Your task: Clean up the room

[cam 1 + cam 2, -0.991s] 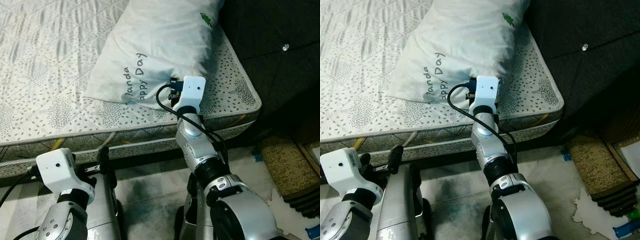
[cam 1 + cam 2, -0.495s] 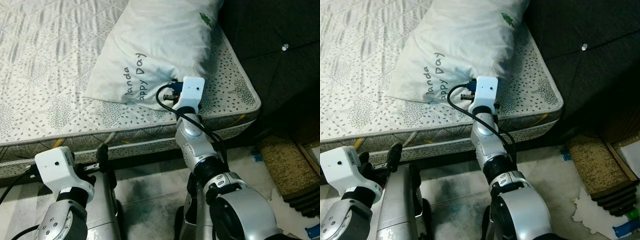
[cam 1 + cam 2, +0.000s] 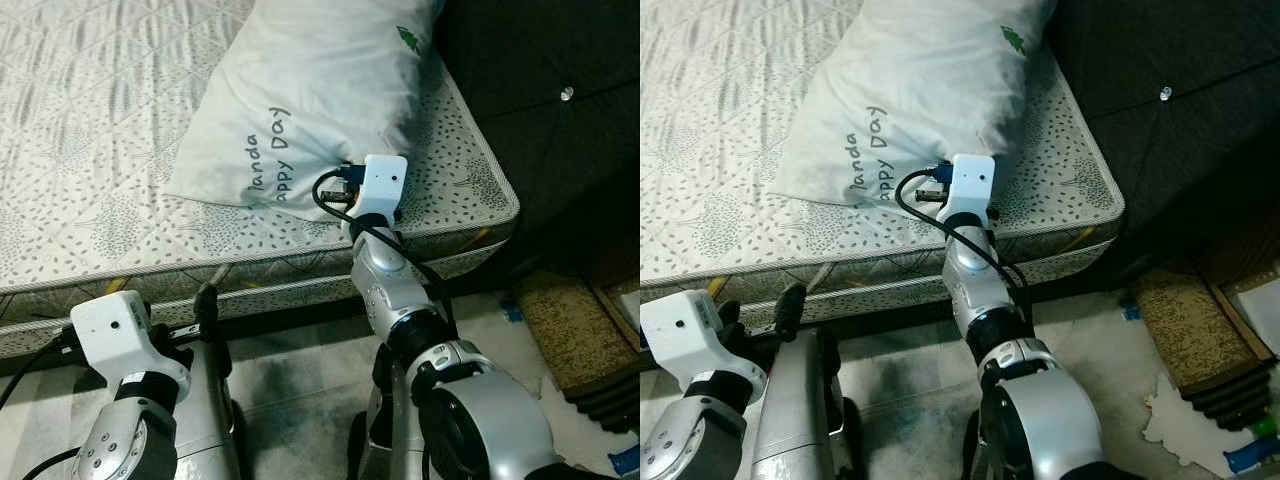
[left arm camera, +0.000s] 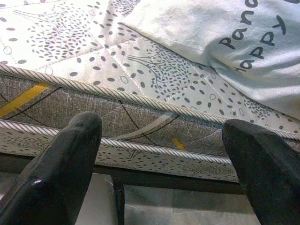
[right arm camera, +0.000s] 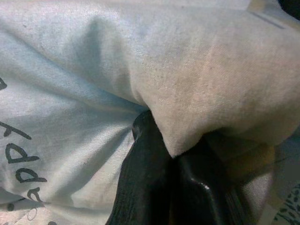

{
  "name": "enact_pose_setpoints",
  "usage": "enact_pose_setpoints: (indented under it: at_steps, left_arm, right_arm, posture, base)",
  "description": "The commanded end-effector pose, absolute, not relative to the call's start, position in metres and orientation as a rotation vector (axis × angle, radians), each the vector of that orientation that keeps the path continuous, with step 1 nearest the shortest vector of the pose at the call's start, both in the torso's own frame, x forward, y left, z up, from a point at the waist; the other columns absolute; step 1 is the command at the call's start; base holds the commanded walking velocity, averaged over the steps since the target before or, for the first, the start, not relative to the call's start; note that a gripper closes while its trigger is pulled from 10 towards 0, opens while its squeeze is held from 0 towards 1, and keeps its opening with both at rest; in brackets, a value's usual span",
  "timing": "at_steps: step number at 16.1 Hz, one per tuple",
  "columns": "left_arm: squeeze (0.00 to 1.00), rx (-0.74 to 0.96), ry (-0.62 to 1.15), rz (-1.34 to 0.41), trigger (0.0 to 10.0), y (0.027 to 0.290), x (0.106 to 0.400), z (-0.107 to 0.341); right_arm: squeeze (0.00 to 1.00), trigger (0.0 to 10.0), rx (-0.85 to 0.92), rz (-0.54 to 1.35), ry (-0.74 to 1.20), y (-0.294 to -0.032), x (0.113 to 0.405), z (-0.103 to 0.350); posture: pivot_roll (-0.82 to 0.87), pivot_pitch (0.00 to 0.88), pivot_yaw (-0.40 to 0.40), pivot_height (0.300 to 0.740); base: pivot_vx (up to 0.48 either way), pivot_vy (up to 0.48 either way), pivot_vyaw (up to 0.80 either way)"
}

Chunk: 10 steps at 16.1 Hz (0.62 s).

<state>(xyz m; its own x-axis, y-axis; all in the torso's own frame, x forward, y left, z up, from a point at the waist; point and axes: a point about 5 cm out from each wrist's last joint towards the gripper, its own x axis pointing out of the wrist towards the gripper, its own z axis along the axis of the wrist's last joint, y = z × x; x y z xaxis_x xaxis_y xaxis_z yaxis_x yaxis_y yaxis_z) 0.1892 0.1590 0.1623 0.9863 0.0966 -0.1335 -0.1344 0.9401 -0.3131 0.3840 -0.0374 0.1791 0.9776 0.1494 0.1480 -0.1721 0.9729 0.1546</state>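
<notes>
Pinching pillow (image 5: 93, 84) fabric, right hand (image 5: 173, 183); left hand (image 4: 159, 154) spread.

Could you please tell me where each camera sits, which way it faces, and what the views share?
Left eye: head, looking down at the bed, pillow and both arms.
Right eye: same scene, shifted sideways.
Left wrist: low beside the bed, facing its edge between the open left tool fingers.
Right wrist: against the pillow, right tool pinching its cloth.
All share the pillow.
</notes>
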Motion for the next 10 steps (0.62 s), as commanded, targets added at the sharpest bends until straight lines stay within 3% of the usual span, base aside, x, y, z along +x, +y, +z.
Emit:
enact_pose_setpoints:
  at_steps: [1, 2, 7, 10]
  left_arm:
    - [0.0, -0.351, 0.131, 0.143, 10.0, 0.158, 0.188, 0.159]
    - [0.0, -0.349, 0.127, 0.143, 10.0, 0.159, 0.189, 0.159]
    - [0.0, -0.337, 0.093, 0.145, 10.0, 0.163, 0.201, 0.161]
    - [0.0, -0.345, 0.08, 0.133, 10.0, 0.16, 0.209, 0.162]
  right_arm:
    - [0.0, 0.0, 0.16, 0.204, -0.114, -0.029, 0.384, 0.18]
    - [0.0, 0.0, 0.148, 0.203, -0.116, -0.033, 0.386, 0.181]
    - [0.0, 0.0, -0.045, 0.057, -0.163, -0.132, 0.418, 0.227]
    - [0.0, 0.0, -0.108, -0.031, -0.191, -0.175, 0.422, 0.256]
  posture:
    - [0.15, 0.3, -0.112, 0.525]
    - [0.15, 0.298, -0.112, 0.525]
    - [0.14, 0.253, -0.12, 0.525]
    - [0.12, 0.233, -0.118, 0.525]
  base:
    - [0.0, 0.0, 0.0]
    - [0.0, 0.0, 0.0]
    - [0.0, 0.0, 0.0]
    - [0.0, 0.0, 0.0]
